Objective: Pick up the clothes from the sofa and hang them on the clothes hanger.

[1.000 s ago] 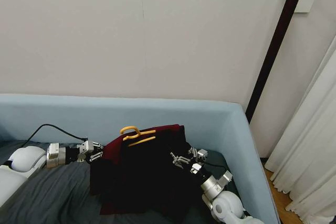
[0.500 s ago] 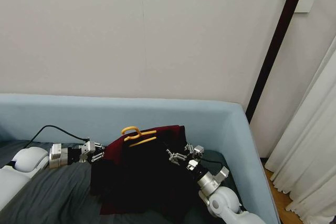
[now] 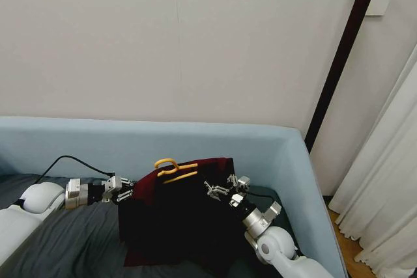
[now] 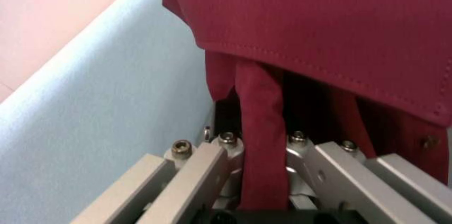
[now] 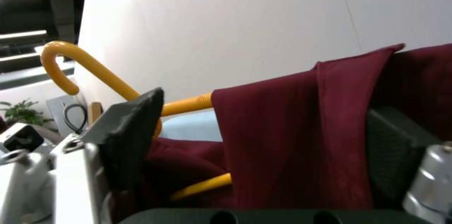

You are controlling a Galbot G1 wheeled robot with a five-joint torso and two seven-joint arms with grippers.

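A dark red garment (image 3: 176, 219) hangs on a yellow hanger (image 3: 171, 166) above the sofa seat, its hook up and to the left. My left gripper (image 3: 124, 193) reaches in from the left and is shut on the garment's left edge. The left wrist view has a fold of the red garment (image 4: 339, 33) pinched in the left gripper (image 4: 263, 181). My right gripper (image 3: 220, 188) is at the garment's right shoulder, open. In the right wrist view the right gripper (image 5: 261, 150) has its pads (image 5: 130, 139) spread around the red garment (image 5: 282, 144) and the yellow hanger (image 5: 78, 65).
The light blue sofa back (image 3: 78, 141) runs behind the garment, with its right arm (image 3: 309, 193) close to my right arm. A dark grey cover (image 3: 65, 245) lies on the seat. A dark vertical post (image 3: 339, 63) and white curtains (image 3: 391, 180) stand at the right.
The garment and hanger have shifted a little to the right with my left gripper. My right gripper has moved up and left, closer to the hanger.
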